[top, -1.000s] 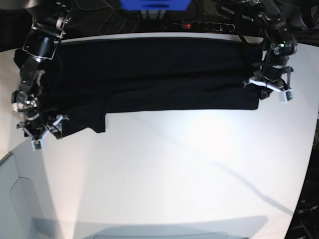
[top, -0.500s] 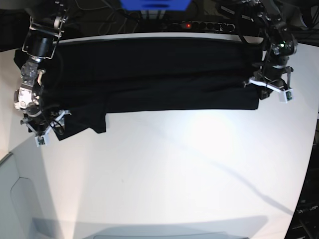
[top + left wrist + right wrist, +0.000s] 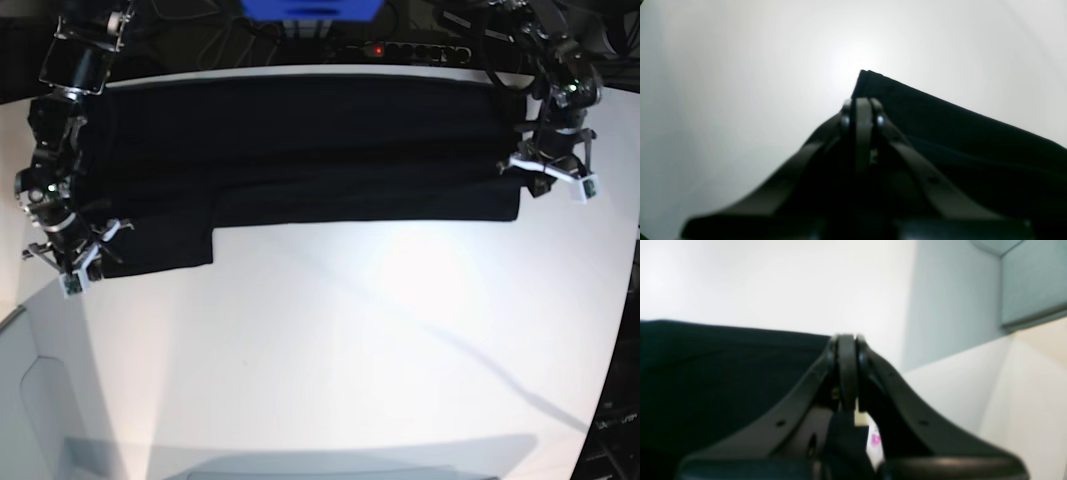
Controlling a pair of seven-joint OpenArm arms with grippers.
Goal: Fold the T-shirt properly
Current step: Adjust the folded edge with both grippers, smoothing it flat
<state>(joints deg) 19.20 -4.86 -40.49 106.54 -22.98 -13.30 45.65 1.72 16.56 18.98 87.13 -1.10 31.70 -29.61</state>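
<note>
Low over the white table (image 3: 350, 350), both arms reach outward: left gripper (image 3: 535, 175) and right gripper (image 3: 85, 255) each pinch the plain black cloth T-shirt (image 3: 300, 150) at opposite ends.

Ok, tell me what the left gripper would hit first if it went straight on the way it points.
The left gripper points past the T-shirt corner toward bare white table. It would likely meet the table first, though depth is unclear.
</note>
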